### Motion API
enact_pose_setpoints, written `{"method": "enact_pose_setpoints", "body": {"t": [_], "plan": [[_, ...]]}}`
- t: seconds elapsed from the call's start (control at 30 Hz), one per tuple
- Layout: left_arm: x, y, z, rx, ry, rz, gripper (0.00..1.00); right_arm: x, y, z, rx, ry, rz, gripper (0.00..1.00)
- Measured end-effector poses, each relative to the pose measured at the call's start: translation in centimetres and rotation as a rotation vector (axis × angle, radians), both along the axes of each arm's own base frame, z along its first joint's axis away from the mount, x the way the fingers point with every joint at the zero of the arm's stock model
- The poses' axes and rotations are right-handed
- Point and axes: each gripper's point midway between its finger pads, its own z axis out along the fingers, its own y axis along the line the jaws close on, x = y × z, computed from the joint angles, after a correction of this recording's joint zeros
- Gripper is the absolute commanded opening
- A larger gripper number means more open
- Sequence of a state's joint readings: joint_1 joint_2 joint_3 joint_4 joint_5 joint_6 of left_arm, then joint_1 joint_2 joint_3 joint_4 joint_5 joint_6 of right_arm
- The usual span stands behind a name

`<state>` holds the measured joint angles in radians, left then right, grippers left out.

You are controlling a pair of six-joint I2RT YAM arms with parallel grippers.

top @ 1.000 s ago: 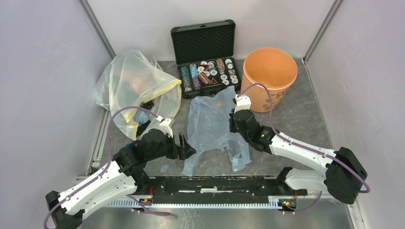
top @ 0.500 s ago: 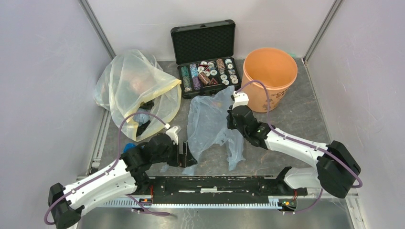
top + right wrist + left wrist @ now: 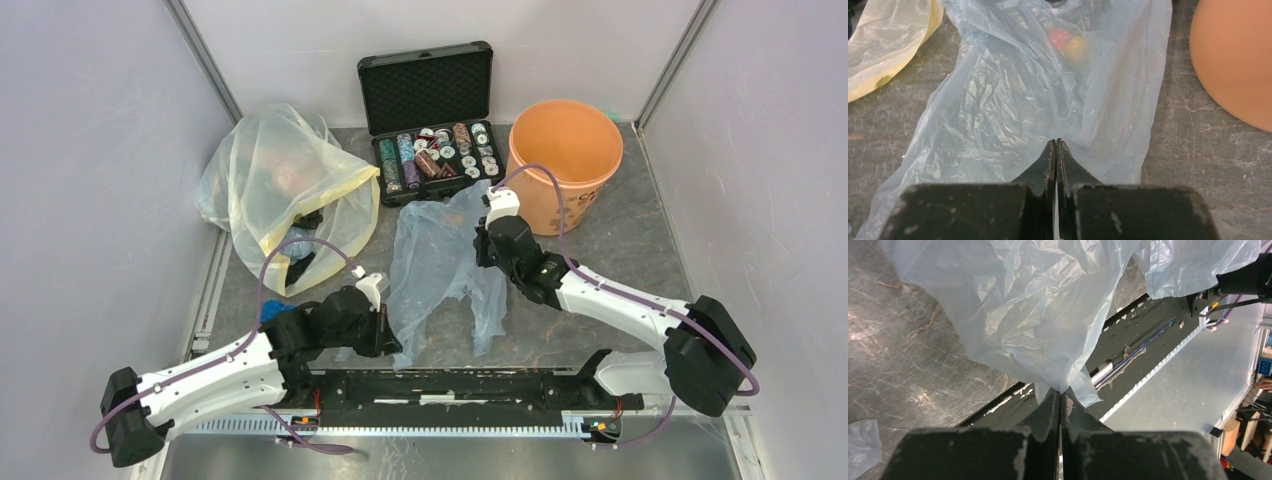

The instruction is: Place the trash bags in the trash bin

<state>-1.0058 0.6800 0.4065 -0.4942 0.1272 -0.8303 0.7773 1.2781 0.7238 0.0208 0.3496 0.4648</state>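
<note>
left tool (image 3: pixel 1059 395): fingers pressed together, pinching the low near corner of the pale blue bag (image 3: pixel 440 265); film bunches to a point right at the tips
right tool (image 3: pixel 1055 145): fingers pressed together, nipping a fold at the bag's right side, film right up against the tips
pale blue bag: outside the bin, spread crinkled on the surface (image 3: pixel 630 250) between the two arms; top edge just below the black case (image 3: pixel 425 90), top right corner near the bin's wall; near end reaches over the black rail (image 3: pixel 450 388) in the left wrist view
bag look: thin, see-through; red and yellow blurs show through the film in the right wrist view, can't tell what they are
trash bin (image 3: pixel 590 205): orange-tan bucket, upright at back right, dark marks on its side, mouth open upward; right arm's cable crosses in front of it
yellowish bag (image 3: pixel 280 175): bigger, puffed up, back left, apart from the blue one; dark stuff inside
black case: lid open, standing up against the back wall, rows of chips (image 3: pixel 435 150) in the tray
scrap (image 3: pixel 858 445): small bit of pale film lying on the surface by the left tool
</note>
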Motion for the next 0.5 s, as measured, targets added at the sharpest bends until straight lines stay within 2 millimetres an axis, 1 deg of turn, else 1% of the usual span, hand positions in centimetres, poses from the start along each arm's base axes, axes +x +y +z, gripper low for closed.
{"method": "enact_pose_setpoints", "body": {"t": [0.1,0.17,0.27,0.33,0.4,0.5], "plan": [[0.5,0.1,0.7,0.008,-0.017,0.018,0.02,-0.3,0.6,0.7,-0.023,-0.013,0.077,0.49],[0.9,-0.1,1.7,-0.001,-0.034,0.029,0.02,-0.6,1.2,1.7,-0.036,-0.030,0.153,0.62],[1.7,-0.6,4.0,0.003,-0.062,0.037,0.02,-1.5,2.0,3.7,-0.062,-0.073,0.279,0.73],[2.5,-1.0,5.6,0.012,-0.089,0.039,0.02,-2.1,2.2,5.3,-0.079,-0.114,0.345,0.78],[3.2,-1.3,6.9,0.014,-0.125,0.037,0.02,-2.9,2.4,6.9,-0.104,-0.160,0.418,0.88],[3.5,-1.3,7.8,0.026,-0.159,0.026,0.03,-4.3,3.2,8.9,-0.131,-0.226,0.545,0.83]]}}
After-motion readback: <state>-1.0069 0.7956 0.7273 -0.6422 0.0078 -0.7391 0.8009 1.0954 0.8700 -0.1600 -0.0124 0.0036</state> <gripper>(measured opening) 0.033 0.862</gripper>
